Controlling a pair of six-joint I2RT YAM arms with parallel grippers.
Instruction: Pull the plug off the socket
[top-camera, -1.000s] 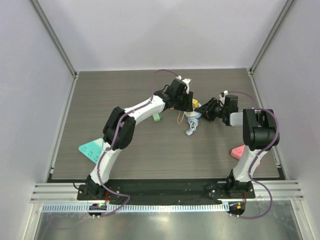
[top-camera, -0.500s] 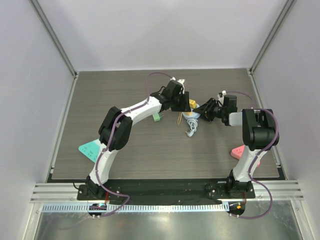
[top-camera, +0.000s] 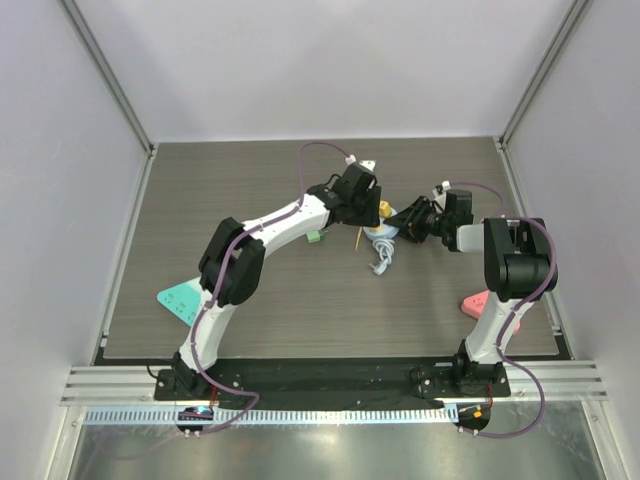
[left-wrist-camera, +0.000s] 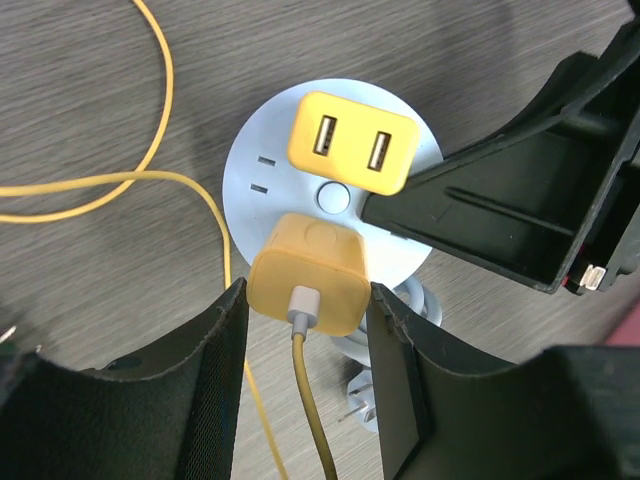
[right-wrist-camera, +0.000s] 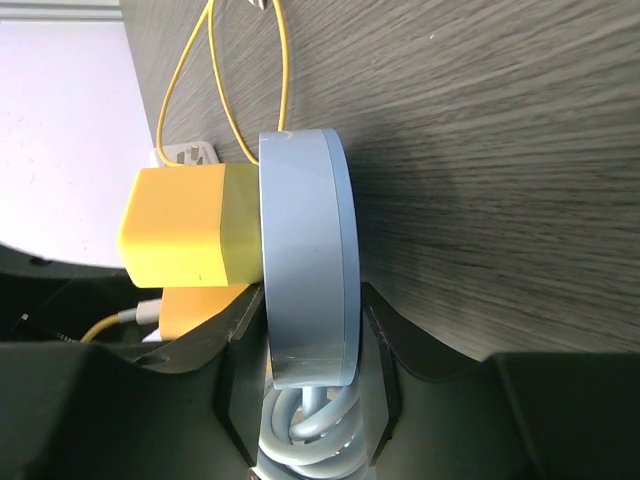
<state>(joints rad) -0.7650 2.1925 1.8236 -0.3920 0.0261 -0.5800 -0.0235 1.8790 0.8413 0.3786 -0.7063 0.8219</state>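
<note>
Two arms are being brought together mid-bench in the top view, meeting at the socket (top-camera: 384, 228). At the left wrist, the plug (left-wrist-camera: 309, 274) is being gripped by its sides by the left gripper (left-wrist-camera: 305, 340), ready for pulling. At the right wrist, the socket's rim is being clamped by the right gripper (right-wrist-camera: 308, 375), steadying it.

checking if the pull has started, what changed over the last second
The left gripper has shifted only slightly over the socket, its wrist ending a little down and to the left. Its fingers now grip the yellow plug with the cable, which is still seated. The right gripper stayed clamped on the socket's rim, and the second yellow charger stayed plugged in.
</note>
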